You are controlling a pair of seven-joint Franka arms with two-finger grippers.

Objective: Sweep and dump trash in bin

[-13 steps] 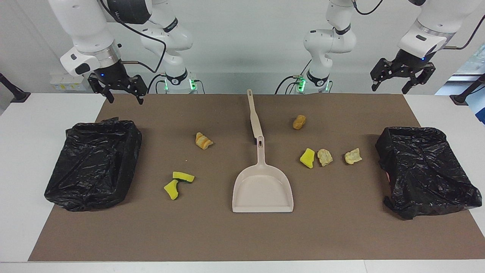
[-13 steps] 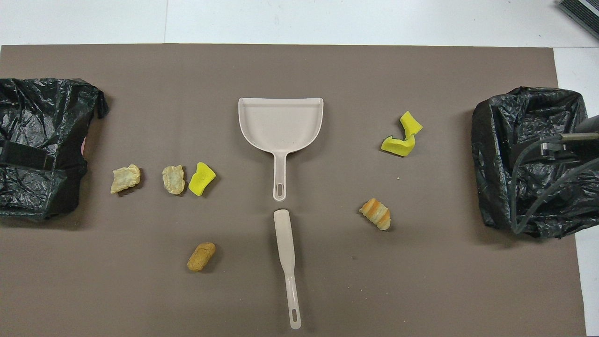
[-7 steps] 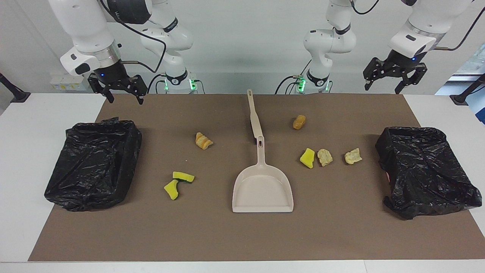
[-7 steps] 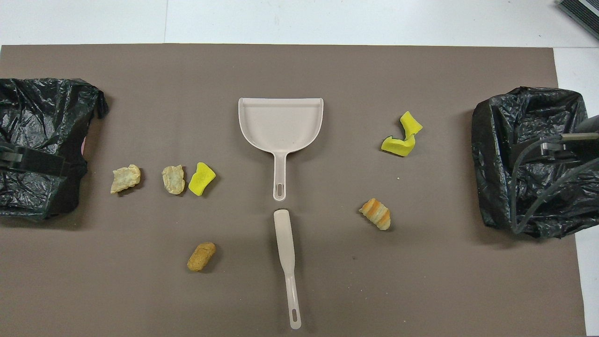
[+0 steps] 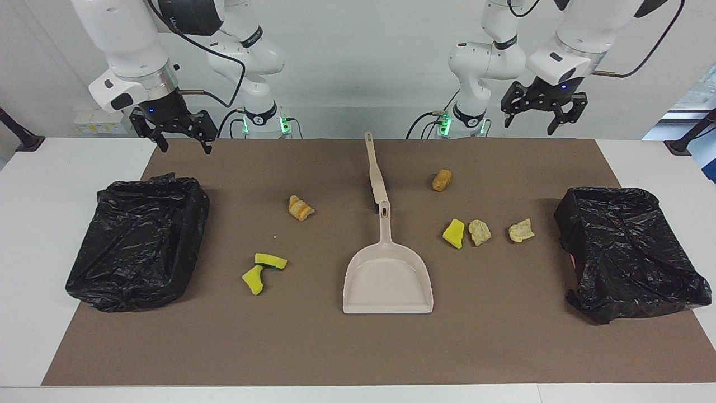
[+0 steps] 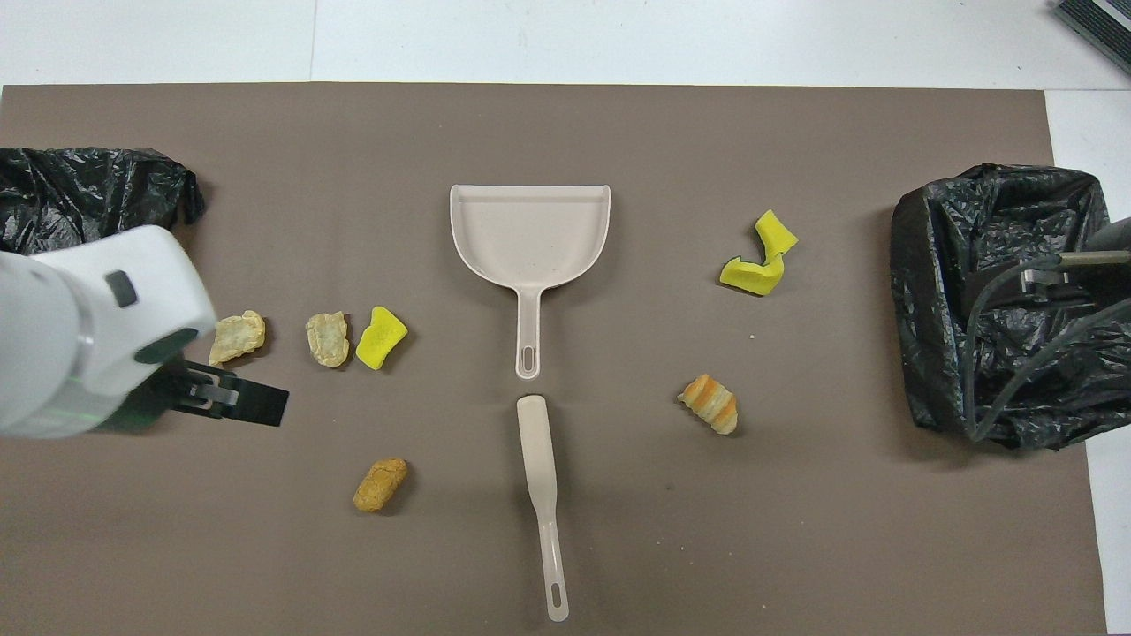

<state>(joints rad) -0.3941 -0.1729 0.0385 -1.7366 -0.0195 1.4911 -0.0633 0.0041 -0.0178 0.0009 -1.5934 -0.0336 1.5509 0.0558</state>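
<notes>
I have a brown mat (image 5: 358,347) with a black-lined bin at each end: one (image 5: 137,240) at the right arm's end, the other (image 5: 629,252) at the left arm's end. The dustpan (image 5: 387,280) lies mid-mat, mouth away from the robots, and the brush (image 5: 376,173) lies in line with its handle, nearer the robots, the two tips almost touching.

Nothing is swept yet. The trash is all loose on the mat. Toward the left arm's end sit a yellow sponge (image 5: 453,233), two pale lumps (image 5: 480,232) beside it, and a brown lump (image 5: 441,180) nearer the robots. Toward the right arm's end lie a striped bread piece (image 5: 300,207) and two sponge bits (image 5: 263,271) touching each other.

My left gripper (image 5: 541,115) hangs high over the left arm's end of the mat, jaws spread and empty. My right gripper (image 5: 180,137) waits high by its bin, also spread and empty.

I judge the step in hand to be fetching a tool. I'd bring the left gripper down square over the brush handle's thin end, fingers straddling its width, and keep clear of the dustpan handle so neither tool gets nudged.
</notes>
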